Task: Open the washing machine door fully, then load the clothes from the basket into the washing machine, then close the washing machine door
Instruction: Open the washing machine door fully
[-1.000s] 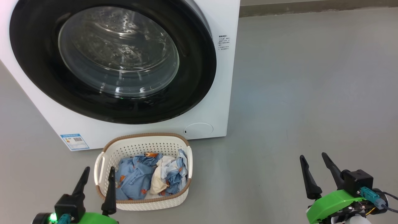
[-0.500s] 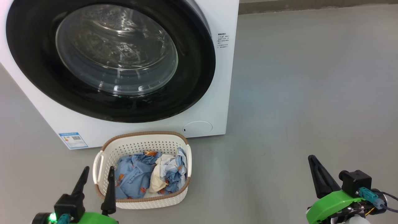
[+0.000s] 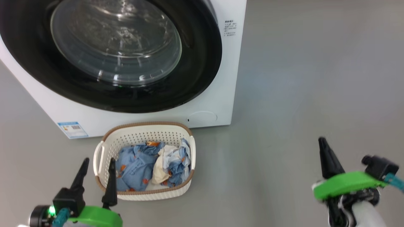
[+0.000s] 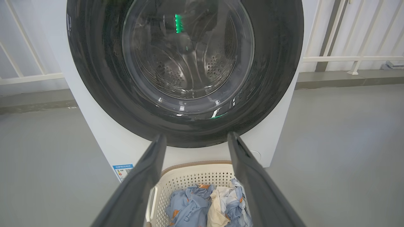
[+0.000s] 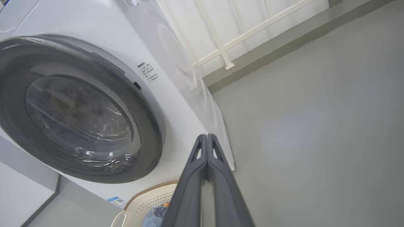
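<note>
The white washing machine (image 3: 217,94) stands ahead on the left, its black-rimmed round door (image 3: 202,63) lying flush against the front. Before it on the floor sits the cream basket (image 3: 142,138) holding the light blue and cream clothes (image 3: 135,170). My left gripper (image 3: 98,160) hangs open at the basket's near left corner, with nothing between its fingers. In the left wrist view my left gripper (image 4: 197,136) frames the door (image 4: 94,78) above the basket (image 4: 189,179) and clothes (image 4: 189,208). My right gripper (image 3: 322,140) is shut and empty, far right of the basket. In the right wrist view its joined fingertips (image 5: 206,136) point at the machine's right side (image 5: 176,104).
Bare grey floor (image 3: 300,78) stretches to the right of the machine. A white railing (image 5: 221,47) and a low kerb run behind it. A blue sticker (image 3: 72,128) and a round service cap (image 3: 202,117) mark the machine's lower front.
My right gripper's fingers have closed together, and that arm has moved and turned a little. The head camera has shifted slightly. The left gripper, basket and door are as before.
</note>
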`<state>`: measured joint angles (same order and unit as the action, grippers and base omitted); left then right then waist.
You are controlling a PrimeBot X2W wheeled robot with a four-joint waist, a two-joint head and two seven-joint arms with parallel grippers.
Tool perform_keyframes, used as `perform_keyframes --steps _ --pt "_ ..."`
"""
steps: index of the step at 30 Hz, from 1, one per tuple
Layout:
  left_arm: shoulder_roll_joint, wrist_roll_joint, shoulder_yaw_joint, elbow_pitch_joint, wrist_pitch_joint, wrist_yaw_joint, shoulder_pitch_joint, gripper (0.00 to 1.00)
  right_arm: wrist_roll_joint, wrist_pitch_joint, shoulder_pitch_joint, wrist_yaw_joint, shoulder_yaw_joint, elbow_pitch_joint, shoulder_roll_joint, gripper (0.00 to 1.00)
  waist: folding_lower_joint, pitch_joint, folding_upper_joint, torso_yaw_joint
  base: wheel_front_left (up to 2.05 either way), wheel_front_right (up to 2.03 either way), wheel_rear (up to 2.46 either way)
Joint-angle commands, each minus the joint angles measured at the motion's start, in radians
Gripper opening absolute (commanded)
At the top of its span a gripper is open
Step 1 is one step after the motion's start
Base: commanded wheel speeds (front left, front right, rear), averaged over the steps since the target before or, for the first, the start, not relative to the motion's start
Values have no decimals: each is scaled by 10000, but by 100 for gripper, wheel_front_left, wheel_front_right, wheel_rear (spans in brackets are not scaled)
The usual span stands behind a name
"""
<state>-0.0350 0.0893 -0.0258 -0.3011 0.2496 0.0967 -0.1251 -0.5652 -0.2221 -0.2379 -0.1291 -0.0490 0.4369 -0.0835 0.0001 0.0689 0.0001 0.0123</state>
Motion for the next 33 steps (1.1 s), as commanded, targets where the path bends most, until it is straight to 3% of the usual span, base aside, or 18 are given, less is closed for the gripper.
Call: perform_keyframes --steps 1,7,12,19,33 --pt "-153 24 269 337 122 -86 -522 100 -1084 278 -678 -16 246 -179 -38 0 0 344 -1 128 0 0 0" --pt "-153 160 162 644 122 -147 -969 100 -4895 1839 -1965 -16 -284 206 -89 0 0 1193 -1 336 0 0 0" --pt "-153 254 19 847 122 -207 -1396 100 -6892 3008 -3184 -16 -838 794 -131 0 0 1908 -1 581 0 0 0" --pt "-153 434 -154 1050 122 -328 -1935 100 -8382 4191 -4846 -16 -1216 1558 -211 0 0 2757 -1 873 0 0 0" --pt "-153 659 -562 1340 122 -416 -2858 100 -9643 6402 -8419 -16 -1082 3084 -246 0 0 4181 -1 1280 0 0 0"
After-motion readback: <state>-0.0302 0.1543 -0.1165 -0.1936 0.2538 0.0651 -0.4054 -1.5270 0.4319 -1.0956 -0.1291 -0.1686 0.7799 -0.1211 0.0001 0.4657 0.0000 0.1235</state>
